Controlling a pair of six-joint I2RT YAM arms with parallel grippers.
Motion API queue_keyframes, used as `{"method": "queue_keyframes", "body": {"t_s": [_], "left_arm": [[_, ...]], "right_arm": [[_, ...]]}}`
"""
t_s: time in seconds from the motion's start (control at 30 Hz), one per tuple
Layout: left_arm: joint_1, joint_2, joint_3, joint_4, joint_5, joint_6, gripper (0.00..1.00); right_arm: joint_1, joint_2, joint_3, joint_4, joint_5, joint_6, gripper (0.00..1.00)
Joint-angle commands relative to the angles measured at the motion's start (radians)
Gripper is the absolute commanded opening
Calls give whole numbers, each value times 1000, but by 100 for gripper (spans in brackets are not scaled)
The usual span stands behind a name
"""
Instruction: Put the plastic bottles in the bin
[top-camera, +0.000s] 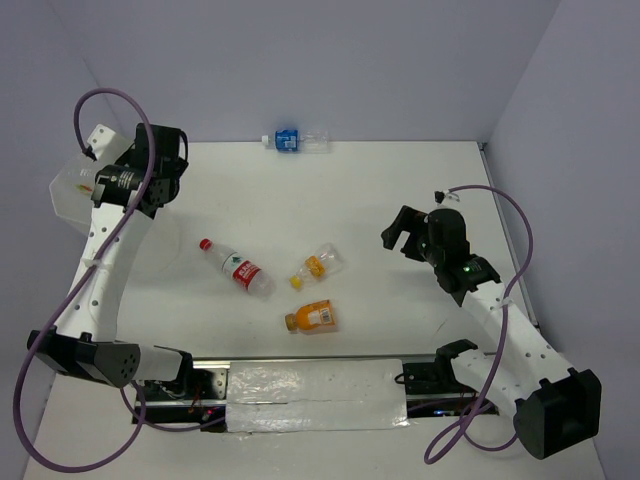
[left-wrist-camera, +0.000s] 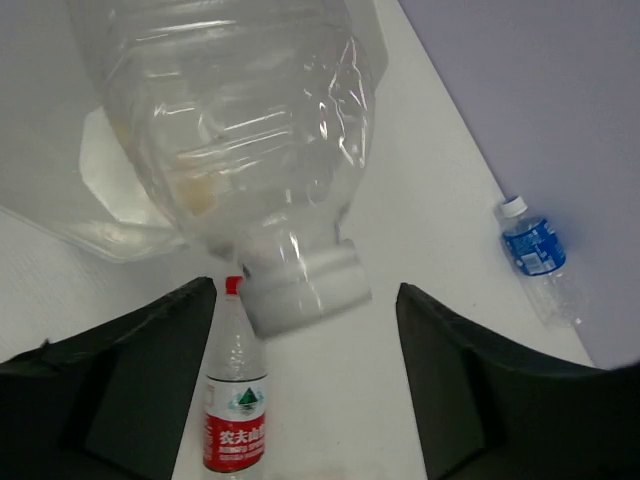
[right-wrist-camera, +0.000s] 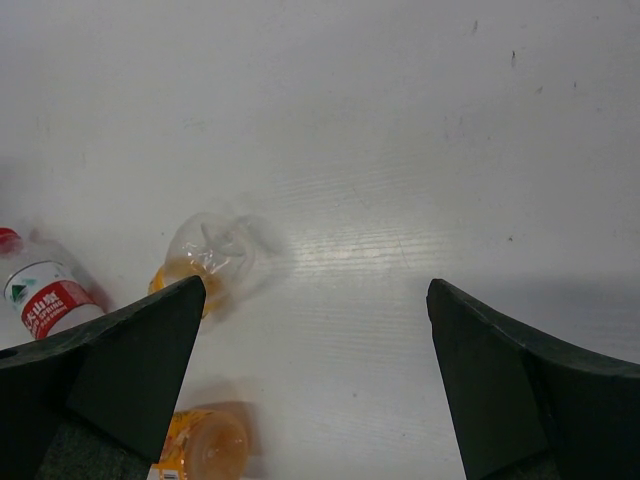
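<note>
Fingers of left gripper (left-wrist-camera: 305, 290): spread. Dark wedge-shaped pads sit either side of a bottle's cap, with a gap on both sides and no contact.
Fingers of right gripper (right-wrist-camera: 315, 290): spread wide over bare tabletop, nothing pinched. Right of centre in the overhead frame.
Table (top-camera: 400, 190): flat matt white top. Faint specks and scuffs show in the right wrist frame.
Bin (top-camera: 65, 195): upper left of the overhead frame, at the table's left edge beside the left wrist. Milky translucent plastic with faceted walls. Contents can't be made out through the wall.
Clear bottle (left-wrist-camera: 240, 130): fills the upper half of the left wrist frame. Thin, crinkled, ribbed plastic, white cap toward the lens, motion-blurred. It overlaps the bin (left-wrist-camera: 60, 222) behind it; can't tell whether it is inside the rim. A pale yellowish patch shows through its wall, source unclear.
Red-capped bottle (top-camera: 237, 268): on its side on the table, left of centre, cap toward upper left. Slim and clear, with a red label carrying a green mark. Outside the bin.
Blue-labelled bottle (top-camera: 290, 140): on its side at the far table edge, top centre, white cap to the left. Clear ribbed body. Outside the bin.
Upper orange bottle (top-camera: 318, 265): centre of frame, on its side. Crumpled clear plastic, orange label round its middle, yellow cap at its lower-left end.
Lower orange bottle (top-camera: 312, 318): just below the upper one, apart from it, on its side. Squat and orange almost throughout, with a label band.
</note>
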Motion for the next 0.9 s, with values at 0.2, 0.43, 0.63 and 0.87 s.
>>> {"method": "queue_keyframes", "body": {"t_s": [0.2,0.43,0.63,0.87], "left_arm": [[6,-15,37,49,-17,47,99],[-5,-8,70,115,15,243,99],[-226,35,27,95,11,354,94],[-339,132,-179,-56,-7,-43,98]], "right_arm": [[3,-13,5,22,-4,12,100],[3,-15,5,28,-5,18,100],[1,-26,5,21,13,23,100],[4,-24,-2,22,7,32,100]]}}
